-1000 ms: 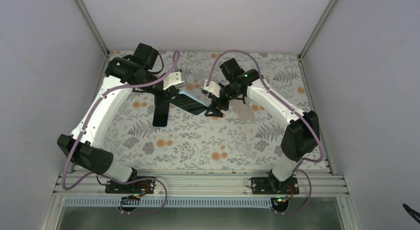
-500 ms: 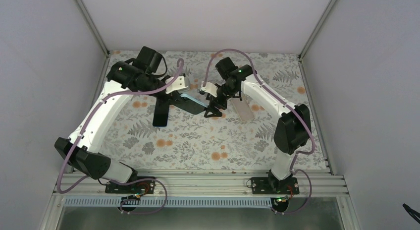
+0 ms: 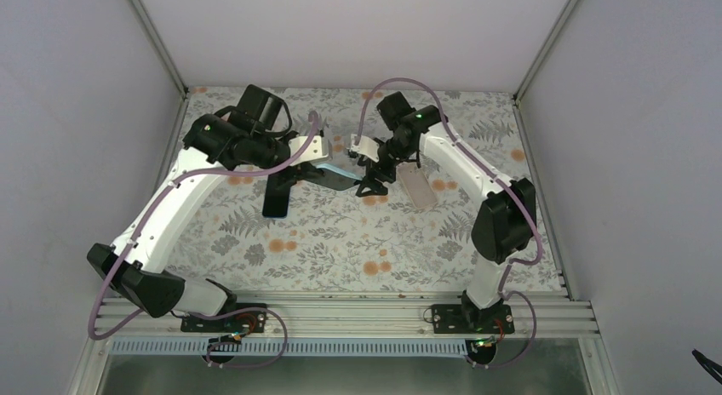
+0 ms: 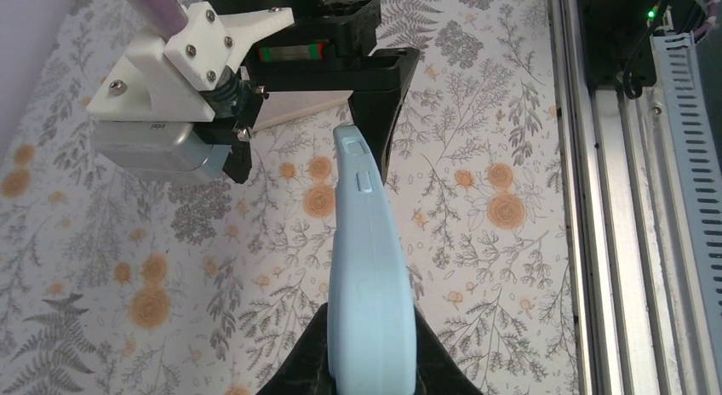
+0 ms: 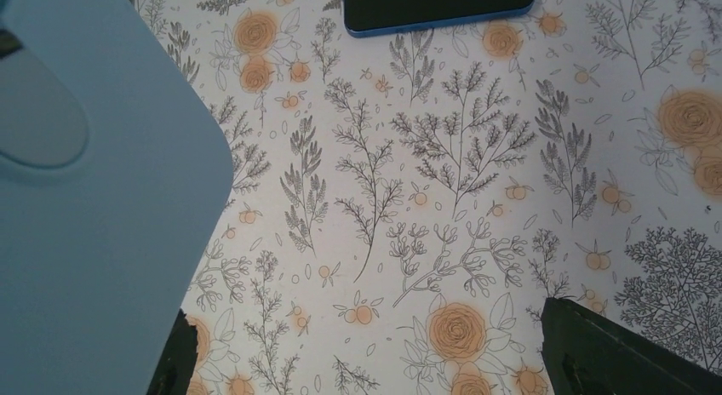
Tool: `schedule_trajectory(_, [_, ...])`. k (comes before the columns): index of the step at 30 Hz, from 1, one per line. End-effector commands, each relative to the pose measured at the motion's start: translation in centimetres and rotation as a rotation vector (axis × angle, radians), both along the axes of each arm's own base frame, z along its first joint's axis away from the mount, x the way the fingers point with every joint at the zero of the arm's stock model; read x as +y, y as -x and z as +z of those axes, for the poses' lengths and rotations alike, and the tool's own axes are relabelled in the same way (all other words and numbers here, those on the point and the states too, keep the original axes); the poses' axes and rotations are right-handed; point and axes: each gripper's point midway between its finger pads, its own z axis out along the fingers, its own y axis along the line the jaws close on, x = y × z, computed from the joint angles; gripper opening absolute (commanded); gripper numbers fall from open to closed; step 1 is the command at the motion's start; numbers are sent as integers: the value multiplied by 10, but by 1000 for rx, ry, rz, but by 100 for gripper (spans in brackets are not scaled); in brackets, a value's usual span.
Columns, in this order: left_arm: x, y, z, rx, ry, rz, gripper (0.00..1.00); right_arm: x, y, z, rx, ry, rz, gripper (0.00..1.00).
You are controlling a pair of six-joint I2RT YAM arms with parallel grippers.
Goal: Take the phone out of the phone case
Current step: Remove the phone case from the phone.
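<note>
The left gripper (image 4: 372,366) is clamped on the light-blue phone case (image 4: 366,259), held off the table (image 3: 340,242) over about its middle, with the right gripper (image 5: 387,357) gaping beside its free end, so I'd say extraction is just starting and needs 1 firm pinch there.

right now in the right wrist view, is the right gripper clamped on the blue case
No, the right gripper has its jaws wide apart with tablecloth between them, and the blue case lies off to one side.
</note>
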Motion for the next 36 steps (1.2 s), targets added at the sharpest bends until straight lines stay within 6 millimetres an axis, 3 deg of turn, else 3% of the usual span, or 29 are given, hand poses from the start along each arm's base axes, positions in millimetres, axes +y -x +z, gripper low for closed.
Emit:
schedule_trajectory(1, [-11,67,12,153,91,-171,2,-2,-51,14,-142,-48,-74,100])
schedule_trajectory(11, [-9,72,17,115,86,-175,2,-15,-69,11,-175,-30,-107,100])
schedule_trajectory(22, [-8,72,21,104,88,-170,2,-20,-86,21,-212,-62,-154,100])
schedule_trajectory(26, [-6,68,21,77,69,-158,2,-25,-68,22,-177,-52,-110,100])
schedule_trajectory(32, [-6,62,17,65,50,-156,2,-40,-16,28,-146,-76,-51,100])
schedule_trajectory(36, [-7,57,13,77,52,-159,2,-47,19,48,-156,-132,-26,100])
